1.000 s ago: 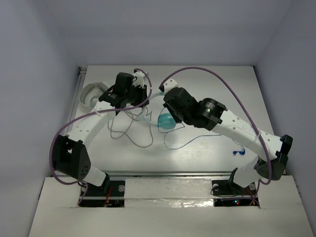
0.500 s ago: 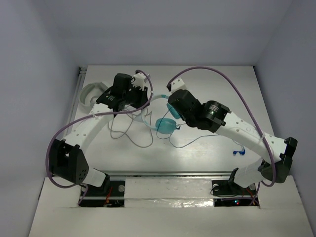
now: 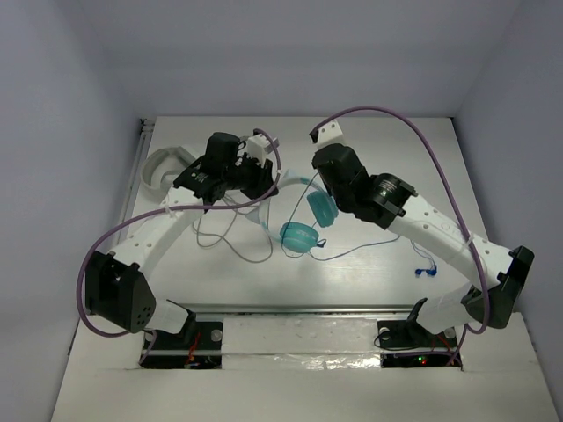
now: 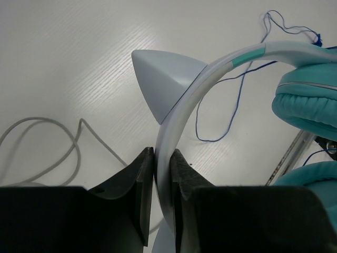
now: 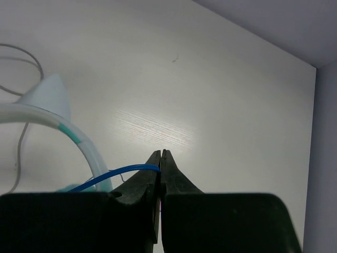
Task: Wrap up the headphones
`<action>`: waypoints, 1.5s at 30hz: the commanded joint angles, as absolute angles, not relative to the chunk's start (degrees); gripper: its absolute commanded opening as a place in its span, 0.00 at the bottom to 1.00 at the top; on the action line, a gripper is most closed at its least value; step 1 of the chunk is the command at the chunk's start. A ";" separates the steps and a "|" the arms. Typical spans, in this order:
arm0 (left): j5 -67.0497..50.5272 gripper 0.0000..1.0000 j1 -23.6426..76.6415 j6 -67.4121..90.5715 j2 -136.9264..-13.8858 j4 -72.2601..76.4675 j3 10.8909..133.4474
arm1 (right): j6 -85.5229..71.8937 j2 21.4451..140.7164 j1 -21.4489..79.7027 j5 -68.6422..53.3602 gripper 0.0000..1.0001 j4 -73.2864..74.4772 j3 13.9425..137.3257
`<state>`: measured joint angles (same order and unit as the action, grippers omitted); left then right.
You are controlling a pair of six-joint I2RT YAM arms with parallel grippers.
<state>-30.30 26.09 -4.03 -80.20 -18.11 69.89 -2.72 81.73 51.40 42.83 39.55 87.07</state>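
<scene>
The headphones have teal ear cups [image 3: 301,236] and a white headband [image 4: 184,100] with a pointed cat-ear nub [image 4: 158,74]. My left gripper [image 4: 162,163] is shut on the headband and holds it off the table, at the back centre in the top view [image 3: 262,178]. The ear cups [image 4: 305,103] hang to its right. My right gripper [image 5: 160,158] is shut on the thin blue cable [image 5: 121,173], just right of the headband [image 5: 31,113] and above the cups [image 3: 315,171]. The rest of the cable trails over the table to the blue plug [image 3: 427,270].
A white and grey headset [image 3: 163,167] lies at the back left. Its grey cable [image 3: 229,233] loops over the table under my left arm and shows in the left wrist view [image 4: 52,153]. Walls close the table at the back and on both sides.
My right gripper has risen and moved back and to the right with the blue cable. The ear cups have swung right and one has lifted. My left gripper has shifted slightly right.
</scene>
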 commanded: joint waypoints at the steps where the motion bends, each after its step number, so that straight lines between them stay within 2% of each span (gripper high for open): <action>1: -37.43 0.00 26.72 -2.73 -79.37 -14.87 71.37 | -1.23 80.68 51.33 41.32 0.00 34.02 87.98; 10: -47.10 0.00 26.10 3.51 -77.34 -8.36 71.81 | -6.67 77.96 49.13 40.68 0.00 31.47 81.75; 16: -43.16 0.00 25.58 6.41 -76.73 -6.95 72.16 | -10.98 72.78 45.97 39.29 0.00 25.76 77.52; 19: -46.75 0.00 24.79 7.29 -76.46 -5.63 71.81 | -11.60 69.88 43.60 31.86 0.00 21.38 74.55; 25: -48.08 0.00 24.26 10.98 -75.50 -1.51 72.07 | -12.65 68.39 42.36 25.43 0.02 19.08 73.13; 28: -48.60 0.00 23.73 13.35 -74.80 0.00 73.03 | -14.59 66.89 40.69 20.50 0.11 15.40 70.15; 33: -48.69 0.00 22.68 16.52 -73.83 2.90 74.79 | -17.84 65.22 37.19 14.60 0.20 7.92 63.22; 38: -43.78 0.00 22.68 17.67 -72.86 0.36 78.57 | -20.30 63.81 34.81 6.00 0.30 -6.74 54.86; 39: -42.46 0.00 22.68 17.49 -72.86 0.09 79.27 | -20.39 63.98 34.80 4.24 0.40 -9.64 53.10; 40: -41.84 0.00 22.68 17.58 -73.04 -2.00 80.58 | -20.56 64.42 34.80 3.00 0.45 -14.37 50.30; 45: -34.73 0.00 22.68 18.10 -73.47 -6.41 83.84 | -23.81 69.78 34.28 0.44 0.61 -20.38 47.03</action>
